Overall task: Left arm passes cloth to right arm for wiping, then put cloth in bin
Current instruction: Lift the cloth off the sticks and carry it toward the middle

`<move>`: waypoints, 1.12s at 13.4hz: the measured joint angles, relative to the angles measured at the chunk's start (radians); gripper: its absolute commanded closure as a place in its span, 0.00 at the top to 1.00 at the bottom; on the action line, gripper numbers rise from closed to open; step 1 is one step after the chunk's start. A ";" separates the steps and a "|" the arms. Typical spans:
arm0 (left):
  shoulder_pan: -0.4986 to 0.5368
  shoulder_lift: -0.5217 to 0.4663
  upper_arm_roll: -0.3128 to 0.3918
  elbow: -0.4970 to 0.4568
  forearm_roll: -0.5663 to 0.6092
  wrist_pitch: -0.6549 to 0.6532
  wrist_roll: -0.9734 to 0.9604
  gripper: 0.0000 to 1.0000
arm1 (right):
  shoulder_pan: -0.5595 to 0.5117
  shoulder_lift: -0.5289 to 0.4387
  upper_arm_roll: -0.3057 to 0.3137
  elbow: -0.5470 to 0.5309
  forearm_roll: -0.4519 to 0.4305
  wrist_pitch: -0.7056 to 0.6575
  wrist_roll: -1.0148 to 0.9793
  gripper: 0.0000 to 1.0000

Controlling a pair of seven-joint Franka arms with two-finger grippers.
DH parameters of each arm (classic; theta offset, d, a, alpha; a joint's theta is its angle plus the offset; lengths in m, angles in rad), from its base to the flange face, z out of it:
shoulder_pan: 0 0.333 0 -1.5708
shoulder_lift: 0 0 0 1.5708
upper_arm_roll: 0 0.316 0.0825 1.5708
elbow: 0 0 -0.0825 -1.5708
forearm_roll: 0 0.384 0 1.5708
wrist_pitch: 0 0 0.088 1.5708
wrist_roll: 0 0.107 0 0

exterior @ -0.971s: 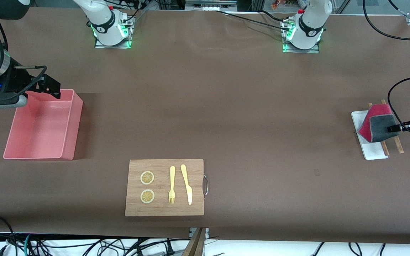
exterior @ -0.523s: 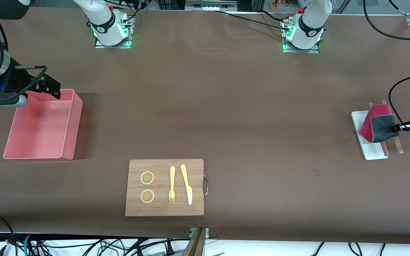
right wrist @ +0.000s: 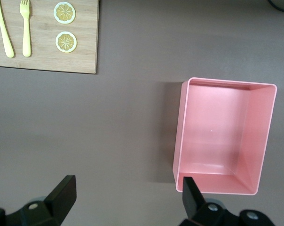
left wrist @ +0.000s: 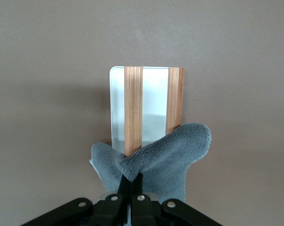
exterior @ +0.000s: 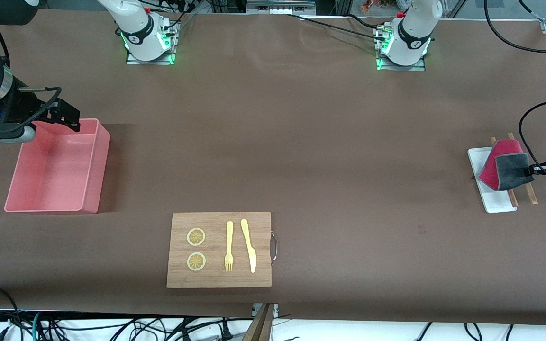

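Observation:
The cloth [exterior: 504,169], dark grey on one face and pinkish-red on the other, hangs pinched in my left gripper [exterior: 533,169] just above the small white tray [exterior: 491,201] at the left arm's end of the table. In the left wrist view the grey cloth [left wrist: 165,157] is gripped between the shut fingers [left wrist: 125,189], over the tray [left wrist: 153,108] and its two wooden strips. The pink bin [exterior: 57,166] stands empty at the right arm's end. My right gripper [exterior: 62,116] is open over the bin's rim nearest the bases. The bin also shows in the right wrist view [right wrist: 224,136].
A wooden board [exterior: 219,249] with a handle lies near the front edge. It carries two lemon slices [exterior: 196,237], a yellow fork [exterior: 229,246] and a yellow knife [exterior: 249,245]. Cables run along the left arm's end of the table.
The left gripper has closed on the cloth; the grey flap has shifted. The right arm has not moved.

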 measured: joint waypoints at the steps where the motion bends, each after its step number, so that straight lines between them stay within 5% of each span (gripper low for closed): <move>1: 0.000 -0.004 0.000 0.009 0.000 -0.030 0.000 0.00 | 0.000 0.000 0.000 0.000 0.000 0.000 0.000 1.00; 9: -0.006 -0.103 -0.040 0.191 -0.003 -0.416 -0.005 0.00 | 0.000 0.000 -0.003 0.001 0.000 0.000 0.000 1.00; 15: -0.013 -0.105 -0.256 0.291 -0.051 -0.571 -0.247 0.00 | 0.000 0.000 -0.004 0.002 0.000 0.000 0.000 1.00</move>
